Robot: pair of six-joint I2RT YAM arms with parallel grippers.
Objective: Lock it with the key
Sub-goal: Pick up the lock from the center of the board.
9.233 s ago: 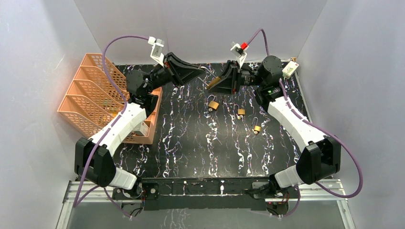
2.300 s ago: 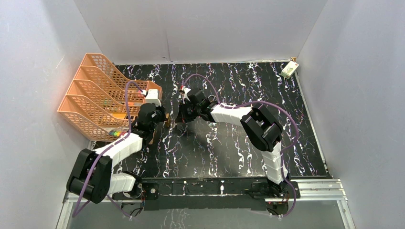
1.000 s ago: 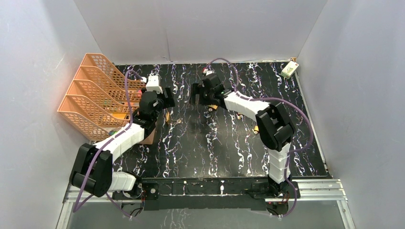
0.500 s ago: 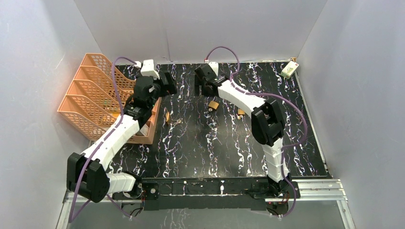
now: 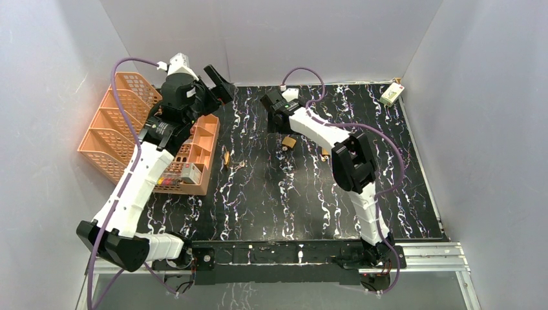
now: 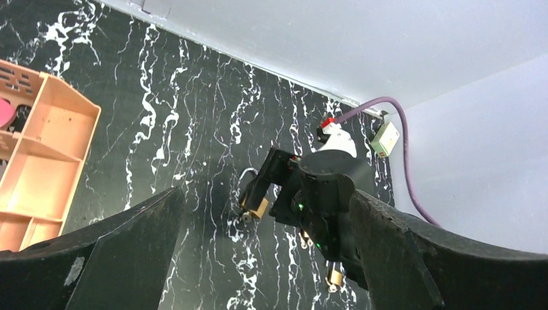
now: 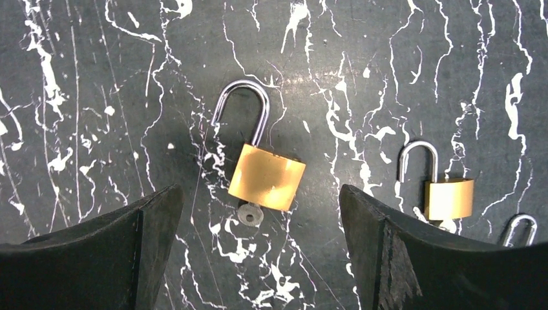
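Observation:
A brass padlock lies flat on the black marbled table, its shackle swung open and a key stuck in its underside. My right gripper hovers right over it, open, one finger on each side and nothing between them. From above, the same padlock lies just in front of the right gripper. My left gripper is raised high at the back left, open and empty. Its wrist view looks down on the padlock and the right wrist.
Two more brass padlocks lie right of the first. A small brass piece with loose keys lies near the orange tiered tray. A white box sits in the back right corner.
My left arm has lifted up and back from the small brass piece by the tray, and its jaws have spread wide. The right gripper has drifted back and now hangs over the open padlock.

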